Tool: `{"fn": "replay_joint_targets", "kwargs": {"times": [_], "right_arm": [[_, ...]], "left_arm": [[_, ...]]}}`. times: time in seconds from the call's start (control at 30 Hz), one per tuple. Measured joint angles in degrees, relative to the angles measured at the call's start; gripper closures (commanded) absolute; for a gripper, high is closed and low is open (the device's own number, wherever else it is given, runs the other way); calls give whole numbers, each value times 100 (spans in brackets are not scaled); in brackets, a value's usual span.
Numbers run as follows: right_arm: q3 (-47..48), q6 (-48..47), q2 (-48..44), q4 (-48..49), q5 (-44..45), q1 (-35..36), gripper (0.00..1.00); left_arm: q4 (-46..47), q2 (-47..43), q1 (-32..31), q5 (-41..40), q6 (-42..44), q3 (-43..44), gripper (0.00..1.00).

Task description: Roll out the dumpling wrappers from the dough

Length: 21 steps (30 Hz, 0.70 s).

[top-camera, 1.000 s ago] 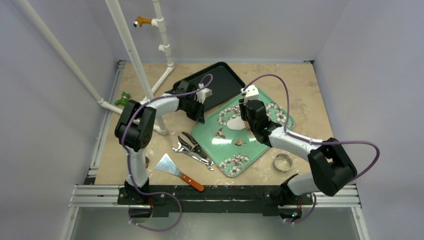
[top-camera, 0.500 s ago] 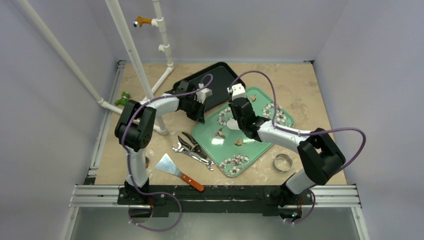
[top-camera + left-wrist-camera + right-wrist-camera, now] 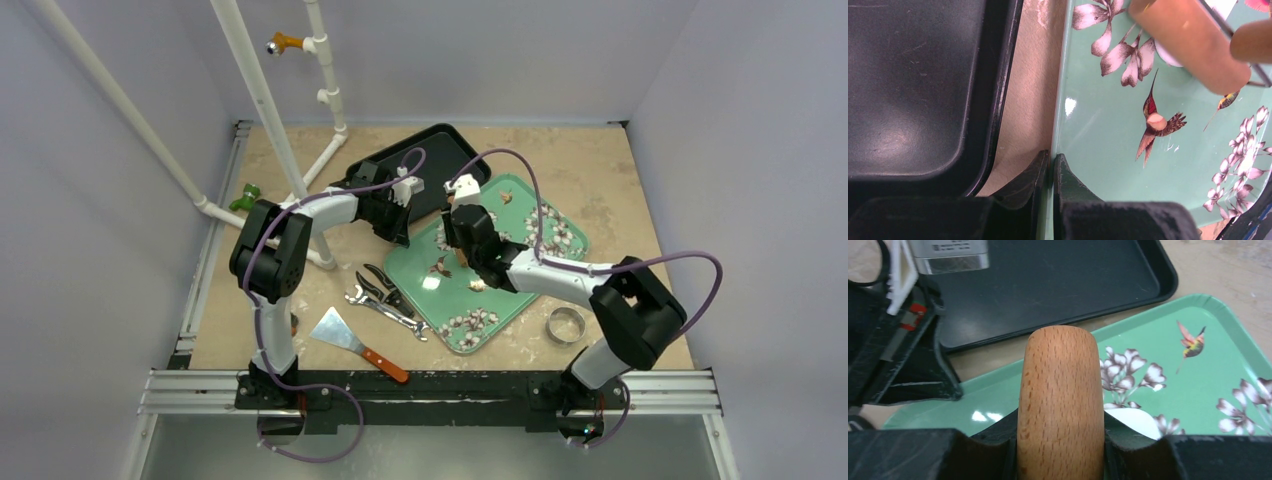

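A flat white dumpling wrapper (image 3: 1130, 421) lies on the green flowered tray (image 3: 520, 290), mostly hidden under the wooden rolling pin's roller (image 3: 1193, 45). In the left wrist view only an edge of the wrapper (image 3: 1167, 54) shows. My right gripper (image 3: 1060, 442) is shut on the rolling pin's handle (image 3: 1060, 390), and in the top view it (image 3: 470, 238) hangs over the tray's far-left part. My left gripper (image 3: 1052, 161) is shut on the tray's left rim (image 3: 1060, 115), between the green tray and the black tray.
A black tray (image 3: 440, 160) sits just beyond the green one. Pliers (image 3: 385, 288), a wrench (image 3: 390, 312) and a scraper (image 3: 355, 343) lie left of the green tray. A metal ring (image 3: 565, 325) rests at its right. White pipes (image 3: 270, 110) stand at back left.
My right arm has swung left across the green tray, carrying the rolling pin over the white dough. The left arm has kept still on the rim.
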Motion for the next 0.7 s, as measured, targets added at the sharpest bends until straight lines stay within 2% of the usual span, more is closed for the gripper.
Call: {"fn": "replay_joint_targets", "kwargs": {"times": [0.23,0.43,0.53,0.7], "right_arm": [[-144,411,-9,273,-518,203,100],[-142,494,-251,-101,-957,240,100],[-142,444,-529,-420,-1075,85,100],[-236,439,-1233,-459,-1255,-634,100]], "left_arm": [[2,2,4,11,0,0,100],[2,2,7,17,-2,0,100],[2,2,7,17,0,0,100],[2,2,7,20,0,0,100]]}}
